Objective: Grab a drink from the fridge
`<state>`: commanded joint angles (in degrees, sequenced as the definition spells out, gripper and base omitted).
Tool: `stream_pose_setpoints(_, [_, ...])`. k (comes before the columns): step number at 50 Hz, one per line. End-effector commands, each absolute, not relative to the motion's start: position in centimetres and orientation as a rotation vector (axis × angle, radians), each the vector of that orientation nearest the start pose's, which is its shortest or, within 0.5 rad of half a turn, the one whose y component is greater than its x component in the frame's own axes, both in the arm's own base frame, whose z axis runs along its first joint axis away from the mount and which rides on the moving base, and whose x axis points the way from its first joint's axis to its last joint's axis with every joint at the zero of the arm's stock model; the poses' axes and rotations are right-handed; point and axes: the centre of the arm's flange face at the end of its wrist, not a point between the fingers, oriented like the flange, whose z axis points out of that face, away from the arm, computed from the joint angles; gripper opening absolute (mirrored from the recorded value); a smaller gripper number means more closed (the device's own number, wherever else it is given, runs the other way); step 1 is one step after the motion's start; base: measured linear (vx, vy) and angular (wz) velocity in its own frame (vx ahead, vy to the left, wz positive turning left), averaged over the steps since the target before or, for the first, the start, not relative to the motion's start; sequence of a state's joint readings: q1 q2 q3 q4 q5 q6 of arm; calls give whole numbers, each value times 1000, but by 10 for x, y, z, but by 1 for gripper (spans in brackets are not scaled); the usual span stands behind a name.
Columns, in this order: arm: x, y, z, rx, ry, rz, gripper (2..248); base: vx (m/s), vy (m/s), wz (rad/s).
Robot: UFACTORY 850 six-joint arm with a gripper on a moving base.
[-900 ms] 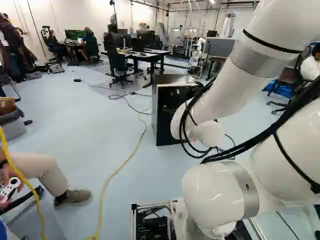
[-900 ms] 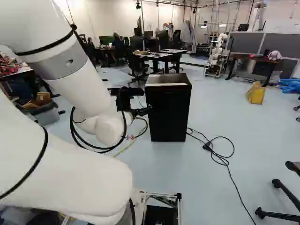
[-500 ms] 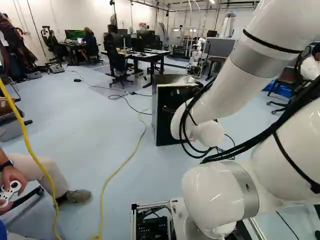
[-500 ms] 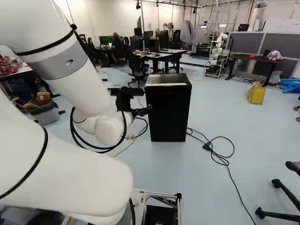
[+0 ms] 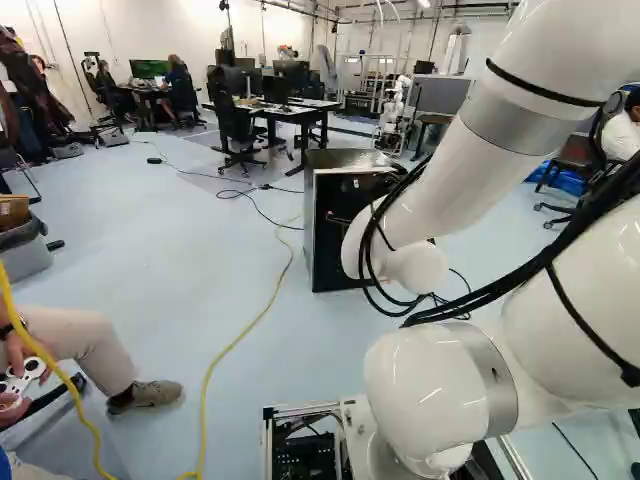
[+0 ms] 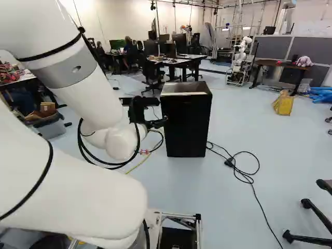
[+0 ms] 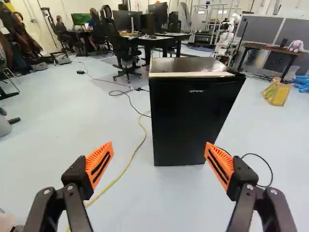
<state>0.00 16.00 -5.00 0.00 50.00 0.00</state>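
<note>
1 black fridge (image 7: pixel 188 121) ahead, claw (image 6: pixel 162 122) spread wide, 1 yellow cable (image 5: pixel 238 343), 1 looped black cord (image 6: pixel 251 179) beside fridge

You can see the fridge (image 7: pixel 190 121), a low black box with a smooth dark front and a shiny, reflective top edged in a pale strip, standing upright on the pale blue floor (image 7: pixel 116 179), though you can't tell whether its door is fully shut

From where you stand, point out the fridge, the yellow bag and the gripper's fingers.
Fridge (image 7: pixel 189 121): wrist view, front door.
Yellow bag (image 6: pixel 284 105): right base view, front side.
Fingers (image 7: pixel 99 164): wrist view, two orange pads.
</note>
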Motion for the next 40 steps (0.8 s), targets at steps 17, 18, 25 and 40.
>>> stream_pose_setpoints(17, [270,0,366,-2558,0,-1824,247,34,1,-2])
stream_pose_setpoints(18, [270,0,366,-2558,0,-1824,247,53,-5,2])
stream_pose_setpoints(25, [270,0,366,-2558,0,-1824,247,50,1,-5])
stream_pose_setpoints(40, [270,0,366,-2558,0,-1824,247,50,0,-2])
